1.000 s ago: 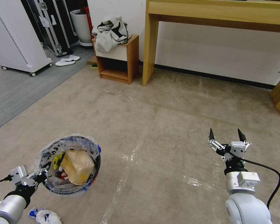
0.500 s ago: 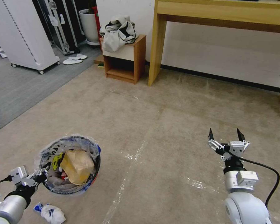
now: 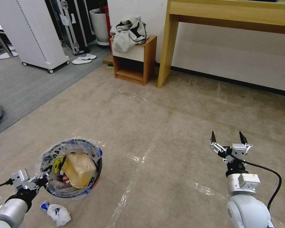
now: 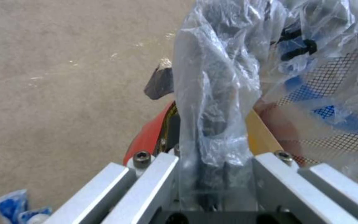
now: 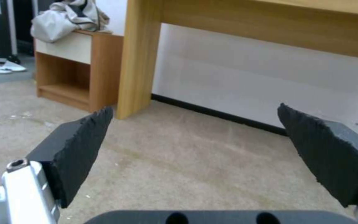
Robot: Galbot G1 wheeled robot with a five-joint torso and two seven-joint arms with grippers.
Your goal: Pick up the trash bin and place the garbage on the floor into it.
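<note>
Whole view sliding right since earlier, robot turning. Left gripper point(image 3: 45, 178) clamping trash bin point(image 3: 69, 167) rim, tissue point(image 3: 58, 212) lying beside. Right gripper point(image 3: 228, 139) hanging spread wide over open floor point(image 3: 167, 126).

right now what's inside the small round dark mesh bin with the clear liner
Inside the small round dark mesh bin held by the left gripper: a tan paper bag on top, with a yellow wrapper and red scraps beside it. Whatever lies beneath the bag is covered.
</note>
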